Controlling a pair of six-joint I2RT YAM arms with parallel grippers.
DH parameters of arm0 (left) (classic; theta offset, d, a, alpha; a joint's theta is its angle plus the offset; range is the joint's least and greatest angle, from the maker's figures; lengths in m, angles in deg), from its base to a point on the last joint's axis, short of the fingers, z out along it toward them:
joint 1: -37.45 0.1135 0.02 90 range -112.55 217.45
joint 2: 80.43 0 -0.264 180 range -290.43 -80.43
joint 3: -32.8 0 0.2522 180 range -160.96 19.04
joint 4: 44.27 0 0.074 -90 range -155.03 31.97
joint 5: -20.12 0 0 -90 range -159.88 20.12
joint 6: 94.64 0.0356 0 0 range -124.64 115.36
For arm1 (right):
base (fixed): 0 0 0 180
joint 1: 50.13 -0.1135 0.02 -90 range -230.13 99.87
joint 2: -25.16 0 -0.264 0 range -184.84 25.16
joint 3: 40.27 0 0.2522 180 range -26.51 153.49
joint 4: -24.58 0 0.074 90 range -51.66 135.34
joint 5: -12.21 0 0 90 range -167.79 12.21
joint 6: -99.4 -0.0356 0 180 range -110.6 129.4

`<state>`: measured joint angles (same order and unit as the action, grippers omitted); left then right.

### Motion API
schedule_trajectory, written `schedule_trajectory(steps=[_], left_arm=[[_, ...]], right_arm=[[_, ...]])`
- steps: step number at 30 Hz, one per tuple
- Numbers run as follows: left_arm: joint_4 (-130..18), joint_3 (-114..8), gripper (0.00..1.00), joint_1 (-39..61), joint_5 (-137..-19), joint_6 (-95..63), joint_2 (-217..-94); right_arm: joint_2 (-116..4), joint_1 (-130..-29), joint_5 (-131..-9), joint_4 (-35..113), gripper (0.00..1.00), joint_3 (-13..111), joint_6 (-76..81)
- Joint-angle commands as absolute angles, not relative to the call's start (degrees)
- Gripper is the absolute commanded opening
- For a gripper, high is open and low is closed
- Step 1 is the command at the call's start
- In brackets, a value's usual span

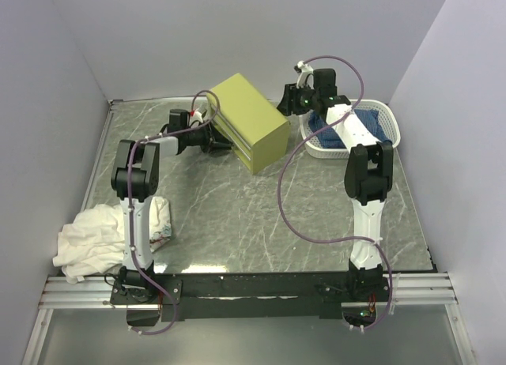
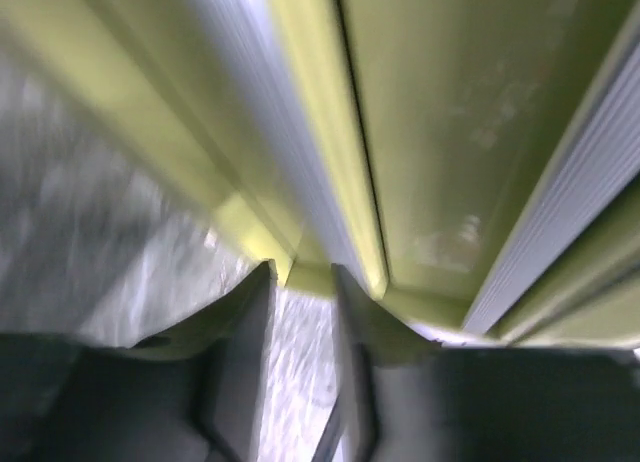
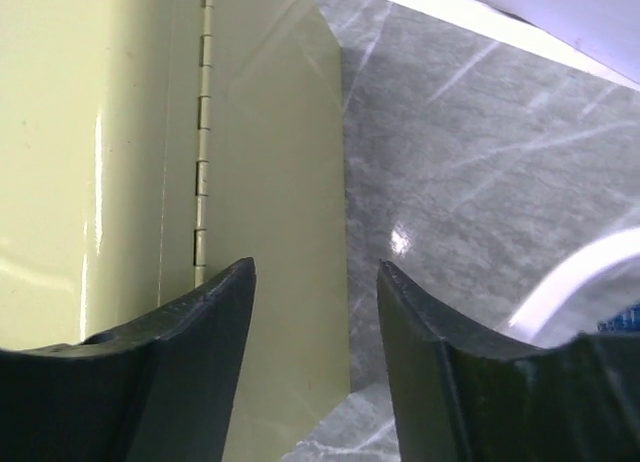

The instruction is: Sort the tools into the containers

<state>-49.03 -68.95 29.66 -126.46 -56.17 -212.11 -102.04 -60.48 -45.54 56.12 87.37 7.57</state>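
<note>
Left tool (image 2: 302, 272) narrowly parted at cabinet (image 1: 249, 116) front, right tool (image 3: 315, 272) open at cabinet edge

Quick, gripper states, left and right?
Left gripper: slightly open, empty, at the cabinet front.
Right gripper: open, empty, by the cabinet's hinged side.

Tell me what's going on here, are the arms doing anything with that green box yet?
Both arms are at the olive cabinet at the back of the table. The left gripper is pressed up close to its drawer side, fingers slightly apart with nothing between them; that view is blurred. The right gripper hovers open beside the cabinet's hinged side, near a white basket holding blue cloth. Neither holds a tool. A white cloth lies by the left arm's base.
</note>
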Motion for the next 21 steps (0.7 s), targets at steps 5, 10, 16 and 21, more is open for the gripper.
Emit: schedule_trajectory(steps=[5,10,16,21], left_arm=[[-64.77,-62.45,0.96,34.8,-121.39,-43.87,-195.32],[-72.61,-59.9,0.96,36.83,-114.98,-37.17,-187.94],[-78.15,-57.61,0.96,37.01,-94.81,-23.91,-180.2],[-75.27,-58.31,0.96,37.01,-79.65,-15.72,-174.93]], right_arm=[[-92.71,-61.56,-58.61,57.85,0.85,84.41,8.87],[-87.61,-61.73,-72.48,57.5,1.0,79.58,12.04],[-76.63,-63.13,-87.89,55.22,1.0,65.97,9.67],[-60.91,-63.58,-88.08,55.21,1.0,50.15,9.49]])
